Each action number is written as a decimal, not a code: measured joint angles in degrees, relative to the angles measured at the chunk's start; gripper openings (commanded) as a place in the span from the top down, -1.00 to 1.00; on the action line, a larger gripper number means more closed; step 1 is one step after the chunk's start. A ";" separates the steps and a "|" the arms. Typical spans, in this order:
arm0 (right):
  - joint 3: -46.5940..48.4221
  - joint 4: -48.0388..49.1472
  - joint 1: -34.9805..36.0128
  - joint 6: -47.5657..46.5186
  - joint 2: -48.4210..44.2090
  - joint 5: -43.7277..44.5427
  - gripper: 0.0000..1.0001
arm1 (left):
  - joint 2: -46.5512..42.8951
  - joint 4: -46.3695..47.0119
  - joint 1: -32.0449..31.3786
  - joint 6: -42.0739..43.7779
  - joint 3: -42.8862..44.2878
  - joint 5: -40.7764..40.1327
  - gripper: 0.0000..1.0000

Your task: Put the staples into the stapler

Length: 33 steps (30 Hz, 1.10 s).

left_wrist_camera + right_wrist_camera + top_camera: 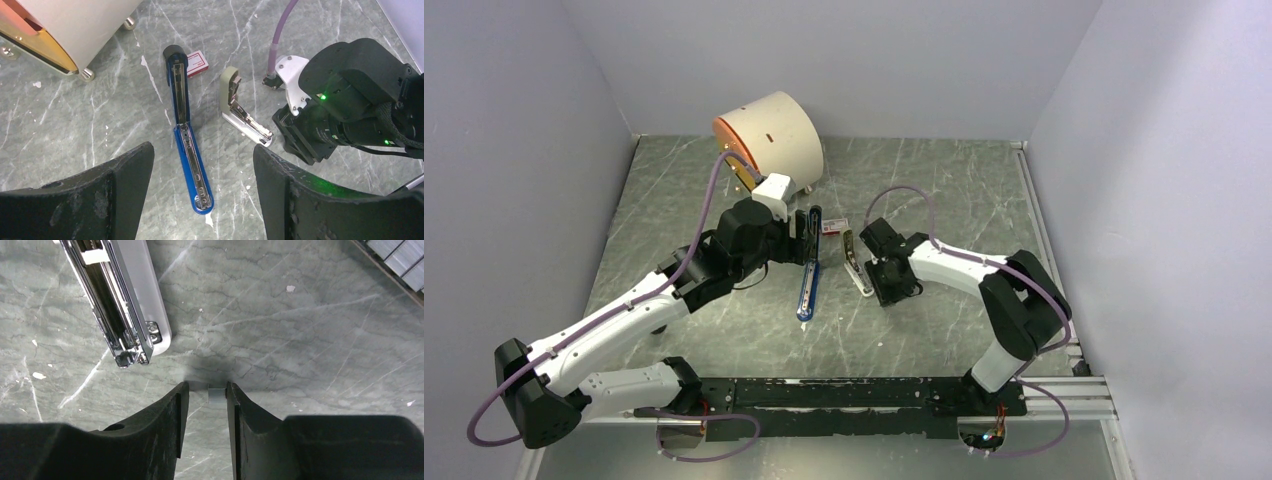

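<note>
Lying opened flat on the table (pixel 944 330), the blue stapler (pixel 808 278) sits between the two arms, with a grey-green stapler (pixel 856 266) just beside it. From the left wrist, the left claw (pixel 202 150) hangs wide apart above the stapler, gripping nothing. From the right wrist, the right claw (pixel 207 390) stands narrowly apart around the staples (pixel 216 396), which touch one finger only.
</note>
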 measured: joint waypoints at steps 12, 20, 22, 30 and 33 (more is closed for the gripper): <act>3.21 -1.51 0.00 -1.36 2.82 0.59 0.36 | 0.00 -0.02 0.00 0.00 0.00 -0.02 -0.55; 3.13 -1.62 0.00 -2.38 2.58 0.81 0.22 | 0.00 -0.02 0.00 0.00 -0.02 -0.02 -0.55; 3.04 -1.77 0.00 -3.15 2.43 0.76 0.22 | 0.00 -0.02 0.00 0.00 -0.02 -0.02 -0.55; 2.95 -2.08 0.00 -8.02 1.01 -1.75 0.25 | 0.00 -0.02 0.00 0.02 -0.02 0.00 -0.55; 2.95 -2.12 0.00 -9.33 0.85 -3.13 0.25 | 0.00 -0.02 0.00 0.02 -0.02 0.00 -0.55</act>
